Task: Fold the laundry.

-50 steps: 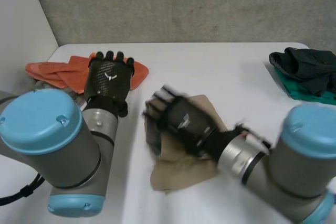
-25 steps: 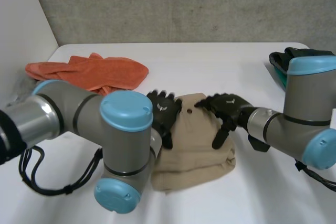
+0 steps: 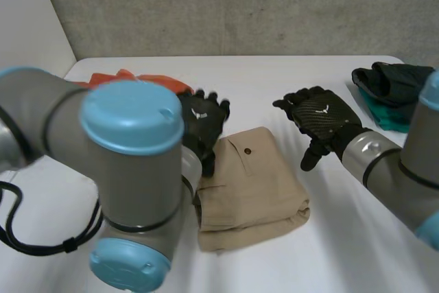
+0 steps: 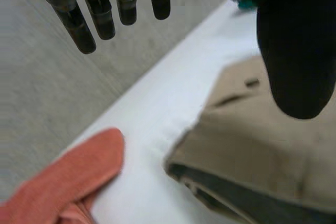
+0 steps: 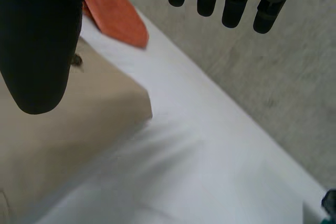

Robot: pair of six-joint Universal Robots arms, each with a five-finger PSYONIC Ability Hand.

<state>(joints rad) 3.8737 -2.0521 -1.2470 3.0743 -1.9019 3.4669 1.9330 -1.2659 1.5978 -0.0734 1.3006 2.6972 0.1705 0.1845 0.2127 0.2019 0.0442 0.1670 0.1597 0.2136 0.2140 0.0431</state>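
A folded tan garment (image 3: 250,184) lies at the centre of the white table (image 3: 274,77), its layers stacked into a compact rectangle with the thick, doubled edge toward the bottom of the frame. The robot's left hand (image 3: 202,118) hovers over the garment's upper-left corner, and the right hand (image 3: 319,116) hangs just off its upper-right side. Both are empty, with fingers straight and loosely spread and thumbs held apart from them. Each wrist view shows the tan fabric below the palm with no finger closed on it.

The posture reads as hands held clear of a finished fold, so that the stack is not dragged out of shape. Flanking the piece on either side would also let them square it up or move off to another item.

An orange cloth (image 3: 113,77) lies rumpled at the upper left, largely hidden behind the left arm (image 3: 130,169). A dark pile (image 3: 398,84) sits on something teal (image 3: 391,120) at the right edge. Both are well apart from the tan piece and look like laundry kept out of the working area.

No label or writing can be read. The garment shows only a small dark button (image 3: 247,150) below a pocket seam, and each hand carries a small white emblem on its back with no legible letters.
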